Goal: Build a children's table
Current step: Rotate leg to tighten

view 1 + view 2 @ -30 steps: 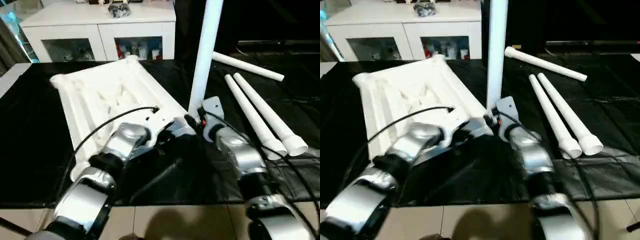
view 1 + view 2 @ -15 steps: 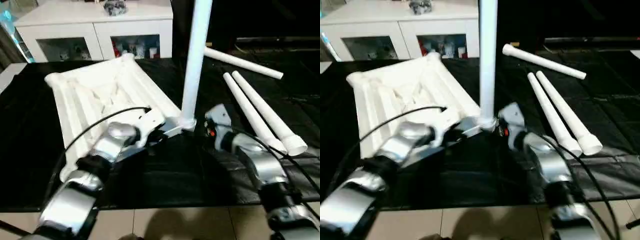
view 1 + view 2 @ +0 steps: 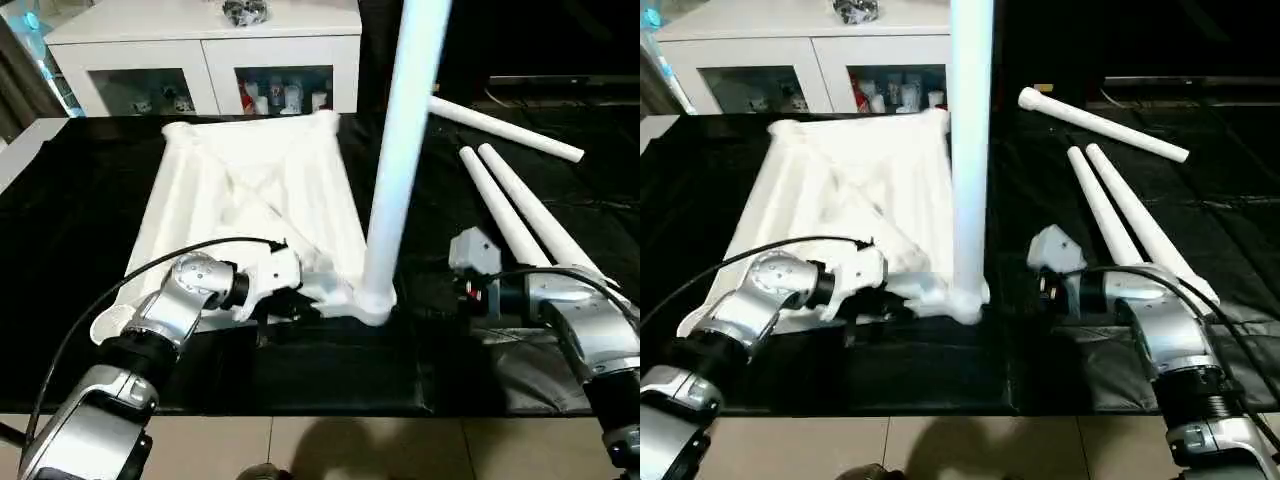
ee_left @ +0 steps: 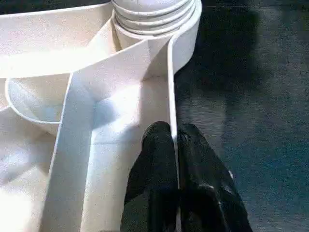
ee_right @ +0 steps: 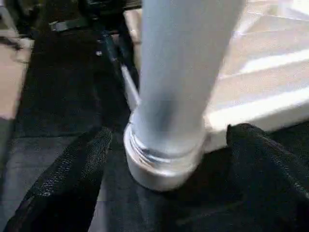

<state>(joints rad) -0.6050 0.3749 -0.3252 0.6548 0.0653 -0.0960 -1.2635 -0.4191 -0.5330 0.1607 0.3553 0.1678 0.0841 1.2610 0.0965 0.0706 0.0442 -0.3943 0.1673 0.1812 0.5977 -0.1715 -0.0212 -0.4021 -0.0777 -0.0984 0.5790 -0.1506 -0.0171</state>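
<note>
The right gripper has let go of the standing leg and backed off beside it, so that leg looks seated. From the left wrist, the left gripper pinches the tabletop rim wall, the corner socket ahead holding the leg's threaded end. From the right wrist, wide-spread fingers are just short of the leg's base.

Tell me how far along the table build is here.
Done: one leg stands upright in a corner socket of the upturned top. In hand: the left pincer is shut on the top's rim beside that socket; the right pincer is open just short of the leg's base. Left: three legs lie on the black mat.
</note>
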